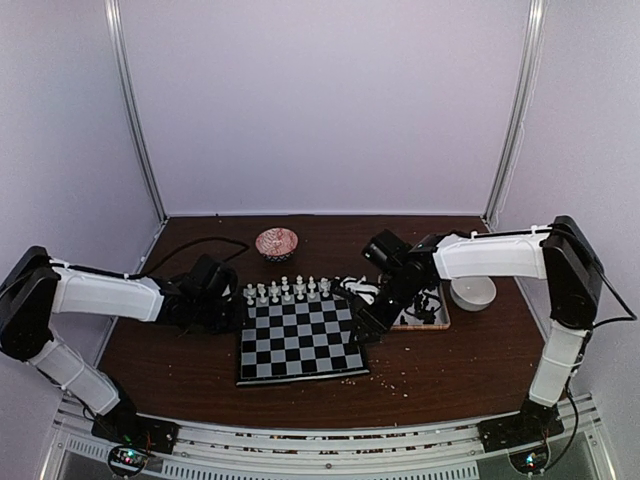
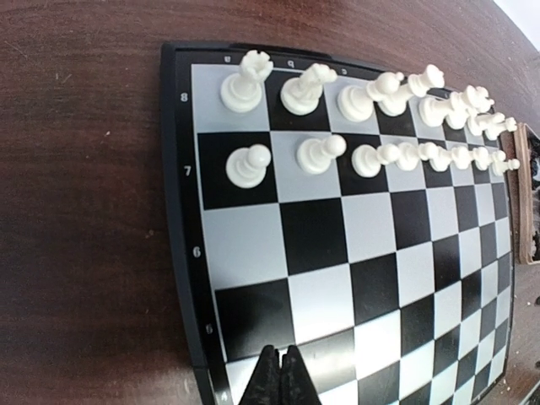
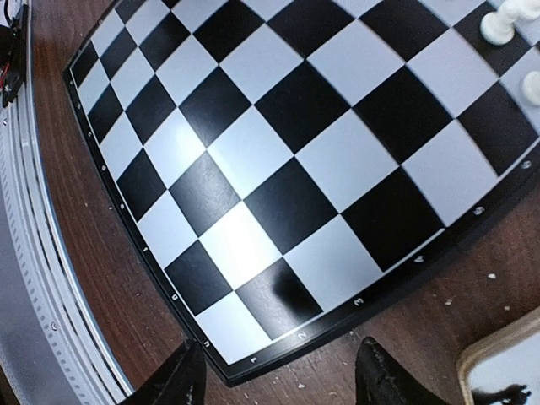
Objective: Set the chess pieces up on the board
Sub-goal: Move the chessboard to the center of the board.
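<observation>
Logging what we see: left gripper [image 2: 281, 350] — fingers together, empty — over the rim of the board [image 2: 180, 211]; right gripper [image 3: 280, 344] spread wide, board corner between its fingers.

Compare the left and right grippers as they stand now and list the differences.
The left arm's black gripper has its jaws shut together; the right arm's black gripper has its jaws wide apart. The left one hangs over squares near one edge of the black and silver-grey chequered chessboard; the right one sits at the board's rim, mostly over the brown wooden table. Shared: both hold nothing.
</observation>
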Motion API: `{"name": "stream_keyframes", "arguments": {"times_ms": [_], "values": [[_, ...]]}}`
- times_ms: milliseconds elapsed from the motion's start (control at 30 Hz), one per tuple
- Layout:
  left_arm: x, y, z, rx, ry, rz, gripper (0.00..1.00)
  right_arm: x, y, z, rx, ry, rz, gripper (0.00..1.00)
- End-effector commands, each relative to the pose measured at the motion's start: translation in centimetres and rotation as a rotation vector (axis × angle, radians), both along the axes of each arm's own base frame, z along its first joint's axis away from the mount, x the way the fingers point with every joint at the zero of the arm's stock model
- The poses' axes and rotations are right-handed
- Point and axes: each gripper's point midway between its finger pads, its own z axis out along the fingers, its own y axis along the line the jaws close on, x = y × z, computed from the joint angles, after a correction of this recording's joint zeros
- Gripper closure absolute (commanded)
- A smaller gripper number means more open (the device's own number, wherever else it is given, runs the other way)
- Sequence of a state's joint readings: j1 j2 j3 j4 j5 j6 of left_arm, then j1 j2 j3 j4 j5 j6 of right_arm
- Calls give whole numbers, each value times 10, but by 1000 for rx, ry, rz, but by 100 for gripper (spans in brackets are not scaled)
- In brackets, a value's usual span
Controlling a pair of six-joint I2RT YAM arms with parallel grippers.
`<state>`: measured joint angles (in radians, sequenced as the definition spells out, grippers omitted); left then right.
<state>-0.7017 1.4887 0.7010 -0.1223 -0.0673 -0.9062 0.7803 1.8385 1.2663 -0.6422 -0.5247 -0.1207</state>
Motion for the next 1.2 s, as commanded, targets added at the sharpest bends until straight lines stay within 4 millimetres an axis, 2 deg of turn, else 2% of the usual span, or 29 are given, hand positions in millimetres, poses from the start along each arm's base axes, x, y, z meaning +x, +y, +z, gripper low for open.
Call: {"name": "stream_keyframes", "arguments": {"times_ms": [0, 133, 267, 433, 500, 600, 767, 900, 1167], "values": [[-7, 12, 19, 23, -30, 17, 100, 25, -11, 37, 39, -145, -27, 39], [-14, 42, 9, 128, 3, 88, 100, 35, -18, 21, -20, -167, -15, 41], [-15, 54, -6, 178, 54, 105, 100, 42, -26, -10, -99, -173, -6, 46], [-20, 63, -24, 203, 96, 139, 100, 45, -35, -35, -180, -179, 7, 58], [-21, 58, -31, 190, 112, 117, 100, 43, -36, -43, -200, -161, 16, 64], [-20, 37, -44, 154, 143, 17, 100, 33, -32, -47, -210, -147, 47, 67], [-16, 16, -45, 109, 132, -55, 100, 4, -31, -52, -226, -102, 107, 68], [-17, -1, -44, 93, 128, -109, 100, -9, -33, -53, -230, -101, 132, 69], [-33, -21, -43, 80, 134, -163, 100, -7, -36, -41, -234, -136, 133, 69]]}}
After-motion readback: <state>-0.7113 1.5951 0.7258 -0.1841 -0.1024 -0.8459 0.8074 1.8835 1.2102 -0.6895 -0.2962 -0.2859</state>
